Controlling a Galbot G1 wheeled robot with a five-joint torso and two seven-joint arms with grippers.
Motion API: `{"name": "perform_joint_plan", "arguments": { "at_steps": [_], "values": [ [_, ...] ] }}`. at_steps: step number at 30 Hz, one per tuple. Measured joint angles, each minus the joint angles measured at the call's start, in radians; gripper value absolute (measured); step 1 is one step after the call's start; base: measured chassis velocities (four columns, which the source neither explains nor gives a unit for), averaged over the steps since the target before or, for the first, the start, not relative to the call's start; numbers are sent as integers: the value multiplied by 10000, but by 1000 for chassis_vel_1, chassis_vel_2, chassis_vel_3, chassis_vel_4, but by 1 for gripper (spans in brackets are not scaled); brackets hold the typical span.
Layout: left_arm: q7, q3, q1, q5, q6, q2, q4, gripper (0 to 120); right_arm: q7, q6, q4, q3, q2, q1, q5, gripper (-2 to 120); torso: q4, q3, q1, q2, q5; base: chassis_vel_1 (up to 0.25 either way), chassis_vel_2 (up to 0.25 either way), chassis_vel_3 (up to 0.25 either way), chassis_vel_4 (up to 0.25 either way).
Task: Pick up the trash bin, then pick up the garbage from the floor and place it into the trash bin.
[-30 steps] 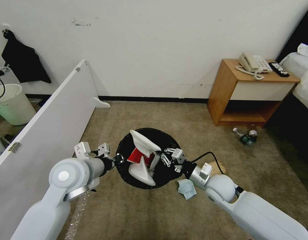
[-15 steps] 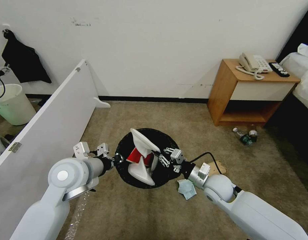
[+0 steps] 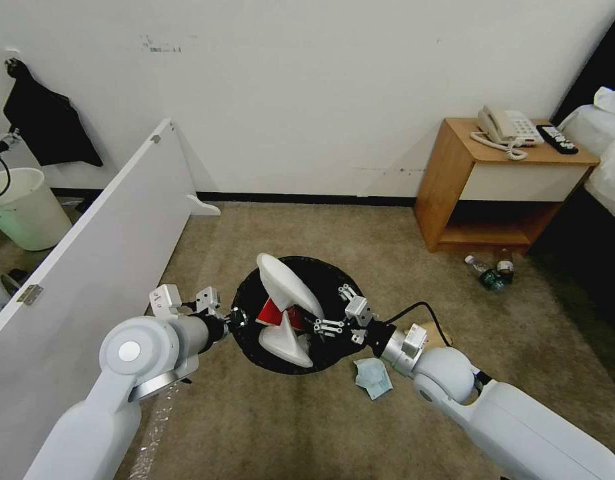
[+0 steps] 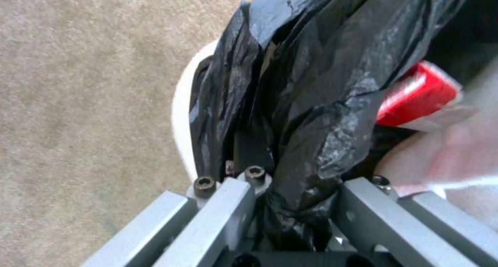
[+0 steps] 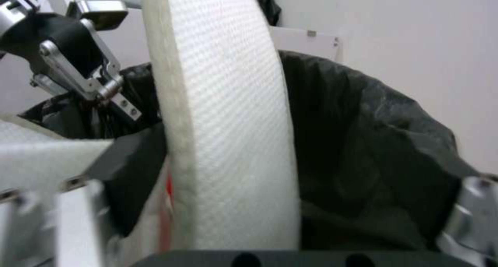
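Bin: slipper between right pincer's fingers.

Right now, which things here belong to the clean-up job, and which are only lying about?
Job: bin, held at the rim by the left gripper; two slippers and red packet inside; right gripper open; blue cloth, cardboard, bottles on the floor.

Lying about: phone, remote, bucket.

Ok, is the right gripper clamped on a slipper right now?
No: in the head view the right gripper stands open over the trash bin, fingers spread, with the upright slipper free beside it.
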Motion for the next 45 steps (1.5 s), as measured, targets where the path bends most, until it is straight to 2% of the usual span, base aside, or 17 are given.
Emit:
{"name": "perform_joint_plan", "arguments": {
  "at_steps": [6, 18, 45],
  "values": [
    [19, 43, -58, 202, 0, -45, 110, 0, -32, 0, 123, 93, -112, -26, 54, 100, 2, 0, 0, 0, -2, 0, 0, 0, 0],
    [-8, 49, -210, 334, 0, -118, 274, 0, -151, 18, 407, 492, -329, -263, 78, 100, 1, 0, 0, 0, -1, 0, 0, 0, 0],
    [-61, 17, -91, 712, -33, -208, 482, 0, -451, 5, 1452, 1220, -1009, -645, 604, 100, 1, 0, -1, 0, -1, 0, 0, 0, 0]
  ]
}}
